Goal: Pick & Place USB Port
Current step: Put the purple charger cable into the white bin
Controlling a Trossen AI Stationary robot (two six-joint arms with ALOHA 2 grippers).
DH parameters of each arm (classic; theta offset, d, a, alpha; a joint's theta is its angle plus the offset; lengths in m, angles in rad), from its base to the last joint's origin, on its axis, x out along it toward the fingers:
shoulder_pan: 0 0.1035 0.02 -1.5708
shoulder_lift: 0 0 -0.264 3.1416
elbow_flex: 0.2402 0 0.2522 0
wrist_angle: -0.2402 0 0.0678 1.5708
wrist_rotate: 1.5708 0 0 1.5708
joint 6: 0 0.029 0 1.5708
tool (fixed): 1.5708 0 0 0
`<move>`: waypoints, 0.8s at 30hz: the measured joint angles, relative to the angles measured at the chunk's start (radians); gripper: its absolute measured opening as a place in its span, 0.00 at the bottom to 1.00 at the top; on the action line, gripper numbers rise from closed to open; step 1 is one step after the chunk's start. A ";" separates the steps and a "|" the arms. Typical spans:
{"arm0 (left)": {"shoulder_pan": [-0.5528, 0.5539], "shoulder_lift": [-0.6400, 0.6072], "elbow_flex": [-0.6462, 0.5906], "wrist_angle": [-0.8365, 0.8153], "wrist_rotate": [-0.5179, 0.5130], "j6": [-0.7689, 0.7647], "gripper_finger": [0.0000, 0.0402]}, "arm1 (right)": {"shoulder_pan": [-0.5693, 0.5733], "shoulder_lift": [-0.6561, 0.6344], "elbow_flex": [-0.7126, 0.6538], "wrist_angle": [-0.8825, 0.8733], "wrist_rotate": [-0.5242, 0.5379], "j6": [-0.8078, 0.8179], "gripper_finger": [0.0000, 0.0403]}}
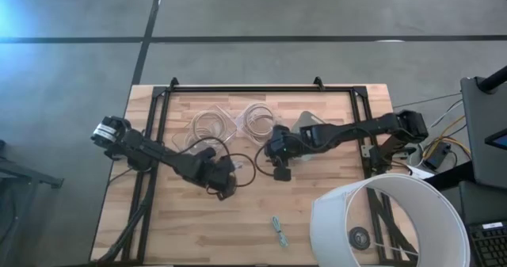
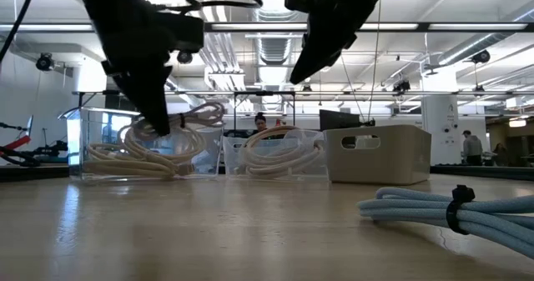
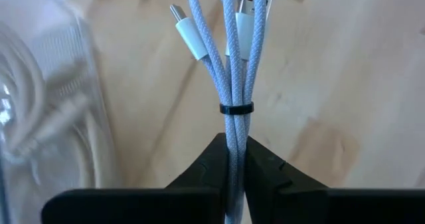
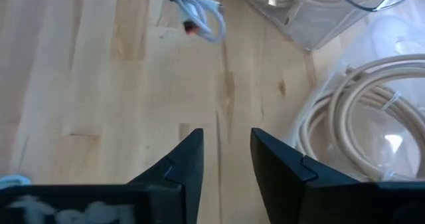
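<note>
2 arms [image 1: 158, 152], 2 clear tubs [image 1: 207, 126], perhaps 2 bundled cables [image 1: 278, 229], 1 bin [image 2: 380, 153]

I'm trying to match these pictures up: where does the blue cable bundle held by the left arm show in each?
High view: blue cable bundle mid-table, in left fingers.
Low view: not distinguishable.
Left wrist: centre.
Right wrist: top edge.
Shared landmark: clear box of cream cables.

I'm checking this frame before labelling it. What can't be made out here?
- High view: the cable in the left gripper is hidden by the arm.
- Left wrist view: the bundled cable is cut off at the top edge.
- Low view: the light blue cable runs off the right edge.
- High view: the cable by the table's front edge is too small.
</note>
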 joint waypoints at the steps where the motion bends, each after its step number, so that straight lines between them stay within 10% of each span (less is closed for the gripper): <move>1: 0.003 0.000 0.000 0.011 -0.015 0.031 0.08 | 0.006 0.000 -0.001 0.001 0.000 0.012 0.31; 13: 0.029 0.000 0.000 0.327 -0.077 0.465 0.08 | 0.062 0.006 -0.061 0.125 0.001 0.068 0.41; 24: 0.070 0.000 0.000 0.431 -0.077 0.536 0.08 | 0.061 0.006 -0.065 0.161 0.004 0.017 0.43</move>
